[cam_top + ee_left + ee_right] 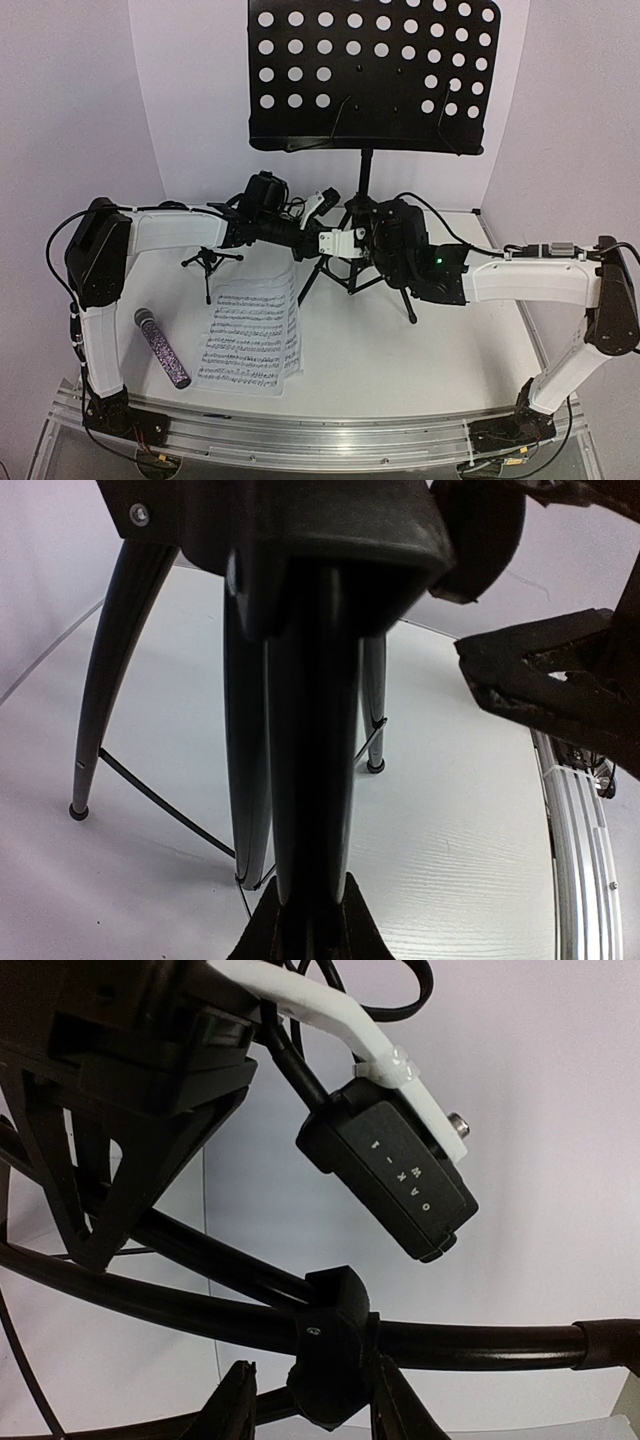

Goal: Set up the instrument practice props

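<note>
The black perforated-tray music stand [370,70] stands upright at the back centre on its tripod legs [405,300]. Both arms meet low on its pole. My left gripper [310,877] is shut on one black tube of the stand [310,730]. My right gripper [312,1362] straddles the stand's black leg hub [335,1335]; one finger touches it, the other [235,1400] stands a little apart, so it is open. The white sheet-music pages [250,335] lie flat on the table. The purple glitter microphone [162,347] lies to their left. The small black mic stand [207,262] is behind them.
An aluminium rail [320,435] runs along the table's near edge. White curved walls close in the back and sides. The left wrist's camera box [390,1175] hangs close above the right gripper. Cables trail from both arms near the stand's pole.
</note>
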You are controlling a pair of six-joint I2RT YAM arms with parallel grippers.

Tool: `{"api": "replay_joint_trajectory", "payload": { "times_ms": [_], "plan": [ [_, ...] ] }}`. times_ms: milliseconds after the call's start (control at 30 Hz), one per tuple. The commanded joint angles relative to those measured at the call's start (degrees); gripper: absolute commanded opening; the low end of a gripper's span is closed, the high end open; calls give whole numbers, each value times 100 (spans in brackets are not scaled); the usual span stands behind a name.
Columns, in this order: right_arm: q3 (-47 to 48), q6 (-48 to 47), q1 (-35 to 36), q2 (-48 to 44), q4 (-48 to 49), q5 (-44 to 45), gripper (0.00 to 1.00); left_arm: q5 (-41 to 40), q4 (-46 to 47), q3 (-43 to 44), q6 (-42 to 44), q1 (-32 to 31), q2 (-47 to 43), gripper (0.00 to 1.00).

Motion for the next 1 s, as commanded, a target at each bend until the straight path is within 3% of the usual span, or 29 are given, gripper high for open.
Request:
{"api": "replay_joint_trajectory", "payload": {
  "times_ms": [0, 133, 267, 500, 833, 967],
  "plan": [
    [184, -35, -113, 42, 127, 246, 34, 217, -294, 106, 3, -30, 131, 0],
    [180, 26, -119, 36, 210, 291, 23, 217, -301, 122, 2, -30, 137, 0],
    [193, 341, -114, 109, 336, 357, 1, 216, -302, 131, 17, -29, 137, 0],
    [66, 2346, -97, 44, 528, 516, 0, 202, -309, 119, 44, -29, 161, 0],
    [25, 3866, -147, -332, 599, 547, 0, 228, -399, 128, 97, -28, 162, 0],
    [-151, 5452, -308, -689, 594, 410, 0, 230, -375, 141, 93, -29, 171, 0]
  ]
}}
